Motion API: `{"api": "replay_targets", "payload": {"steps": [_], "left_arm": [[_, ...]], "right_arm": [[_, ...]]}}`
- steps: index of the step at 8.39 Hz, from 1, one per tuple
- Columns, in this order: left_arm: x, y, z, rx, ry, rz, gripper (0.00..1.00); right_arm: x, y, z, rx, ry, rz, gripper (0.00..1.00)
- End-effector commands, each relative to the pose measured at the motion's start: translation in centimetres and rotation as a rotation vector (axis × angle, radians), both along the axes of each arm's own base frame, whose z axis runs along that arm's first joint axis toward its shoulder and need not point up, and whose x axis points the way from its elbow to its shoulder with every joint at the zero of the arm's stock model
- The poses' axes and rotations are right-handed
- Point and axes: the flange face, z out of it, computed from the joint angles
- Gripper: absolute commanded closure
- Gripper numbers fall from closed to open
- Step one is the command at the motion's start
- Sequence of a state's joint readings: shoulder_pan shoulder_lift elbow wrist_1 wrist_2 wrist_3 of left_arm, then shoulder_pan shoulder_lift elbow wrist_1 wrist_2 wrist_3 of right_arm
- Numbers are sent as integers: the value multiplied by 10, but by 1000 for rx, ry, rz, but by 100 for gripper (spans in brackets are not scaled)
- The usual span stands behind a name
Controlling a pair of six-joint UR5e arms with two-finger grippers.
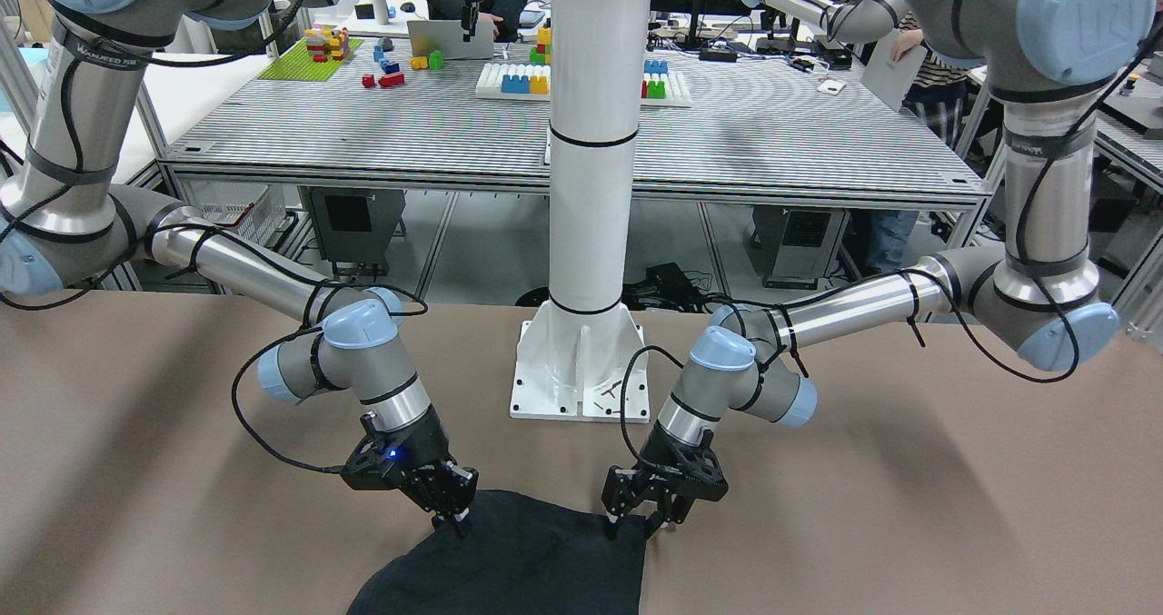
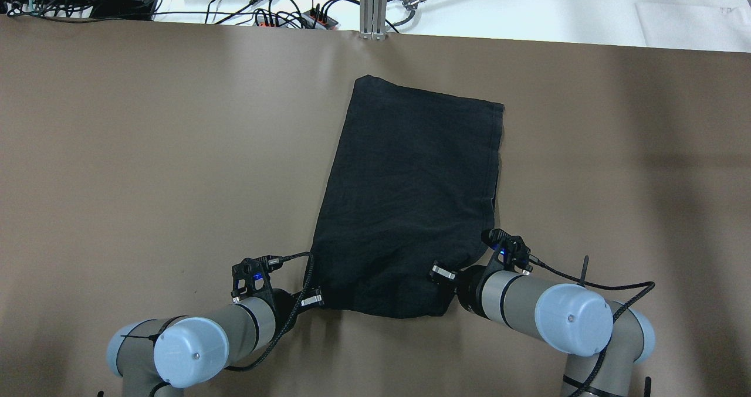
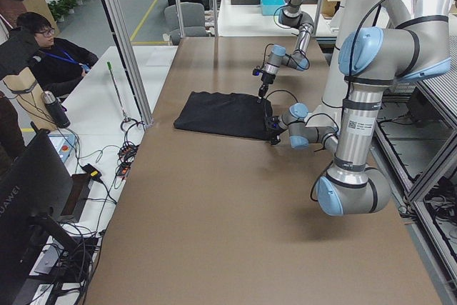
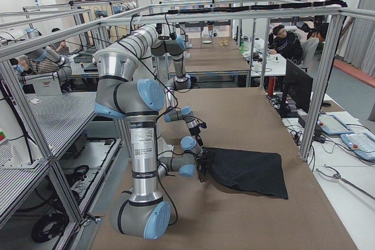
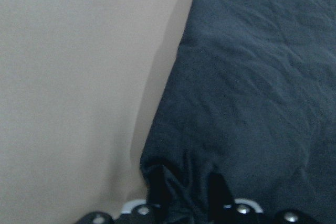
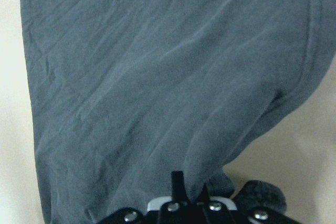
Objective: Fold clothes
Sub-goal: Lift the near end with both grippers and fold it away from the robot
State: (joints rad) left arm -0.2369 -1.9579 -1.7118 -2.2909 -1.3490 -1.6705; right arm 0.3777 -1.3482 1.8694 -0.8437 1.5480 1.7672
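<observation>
While flat, garment (image 2: 410, 197) corners between fingers (image 5: 157, 190).

From my remote screens the two arms look identical: the left silver-grey tubular metal arm (image 1: 854, 311) and the right silver-grey tubular metal arm (image 1: 245, 270), each with rounded pale blue plastic joint caps (image 1: 1077, 15). Thin black cables (image 1: 233, 401) run along the tubes, cinched by black ties. I can see a white printed label (image 3: 355, 125) on one left-arm tube. The left jaws and right jaws are matt black, and a small blue light (image 1: 392, 456) glows at the right wrist.
</observation>
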Motion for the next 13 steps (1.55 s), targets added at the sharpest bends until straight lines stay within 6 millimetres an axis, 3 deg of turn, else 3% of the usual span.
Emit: {"api": "replay_targets", "payload": {"steps": [1, 4, 5, 7, 8, 10, 11, 12, 13], "left_arm": [[-22, 6, -36, 12, 78, 22, 100], [-57, 17, -76, 31, 176, 46, 100], [-63, 20, -85, 37, 198, 45, 100], [-67, 50, -101, 47, 239, 82, 100], [-68, 68, -109, 51, 262, 99, 100], [-72, 75, -123, 57, 293, 107, 100], [-76, 59, -121, 61, 282, 77, 100], [-86, 27, -118, 63, 270, 30, 100], [-86, -11, -117, 56, 256, -7, 100]], "right_arm": [[0, 1, -2, -2, -4, -2, 100], [28, 21, -21, 13, -55, -30, 100], [41, 47, -28, 10, -80, -67, 100], [71, 105, -38, 7, -113, -168, 100], [67, 120, -39, -15, -125, -194, 100], [65, 118, -41, -26, -135, -178, 100], [70, 103, -35, -13, -118, -147, 100], [78, 69, -19, -20, -83, -81, 100], [87, 32, -18, -15, -77, 0, 100]]}}
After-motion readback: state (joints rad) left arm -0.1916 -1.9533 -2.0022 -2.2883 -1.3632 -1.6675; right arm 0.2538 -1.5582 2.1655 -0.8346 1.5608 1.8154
